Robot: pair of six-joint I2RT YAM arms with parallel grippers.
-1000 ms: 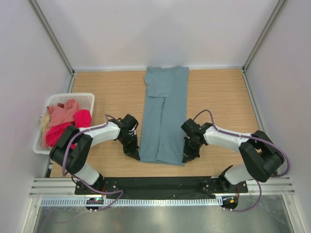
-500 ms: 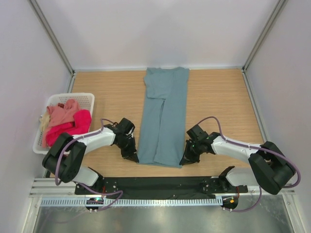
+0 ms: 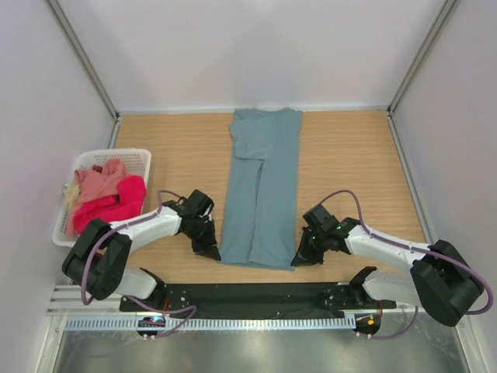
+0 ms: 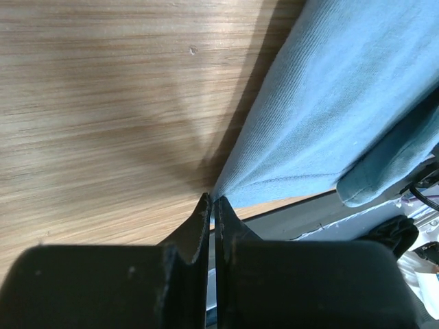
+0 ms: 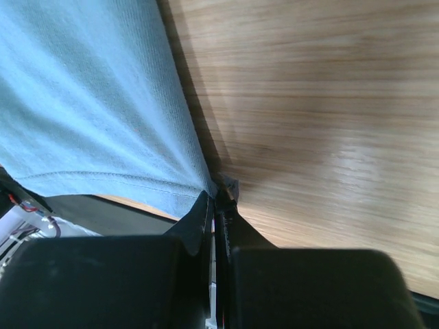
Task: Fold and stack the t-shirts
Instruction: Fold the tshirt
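A grey-teal t-shirt (image 3: 260, 186) lies folded into a long strip down the middle of the table, from the back edge to near the front. My left gripper (image 3: 212, 251) is shut on its near left corner (image 4: 223, 188). My right gripper (image 3: 299, 259) is shut on its near right corner (image 5: 206, 181). Both hold the hem low over the wood. Salmon pink (image 3: 99, 183), crimson-pink (image 3: 116, 200) and cream (image 3: 71, 194) shirts lie heaped in the basket at the left.
The white slotted basket (image 3: 137, 158) stands at the left edge of the wooden table (image 3: 357, 163). A black base rail (image 3: 256, 295) runs along the front edge, just in front of the shirt's near hem. White walls enclose the back and sides.
Both grippers have moved slightly toward the front edge with the shirt's near corners, drawing the hem a little nearer.
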